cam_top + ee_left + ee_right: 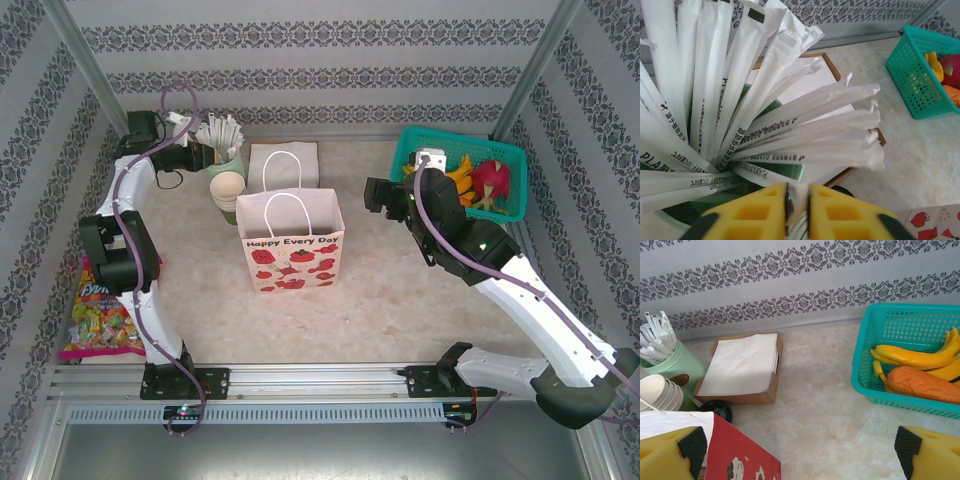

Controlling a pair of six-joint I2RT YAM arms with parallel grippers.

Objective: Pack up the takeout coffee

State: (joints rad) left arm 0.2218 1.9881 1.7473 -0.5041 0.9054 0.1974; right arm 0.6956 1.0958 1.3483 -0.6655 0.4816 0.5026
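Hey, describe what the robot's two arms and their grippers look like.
Both the left arm and the right arm have white links with black joints and black bases, and a lilac cable trails along each. The left gripper and right gripper have chunky yellow fingers with recessed panels, and black pads line their inner faces.

Back wall [320,60]: pale wallpaper with horizontal bands of dark grey damask motifs.
Left wall [40,150], right wall [610,130]: same paper.
Left post [85,55], right post [535,65]: bare metal, one at each back corner.
Tabletop [400,310]: cream, marbled.
Front rail [320,378]: aluminium, along the near edge.
Light: even, with soft shadows.
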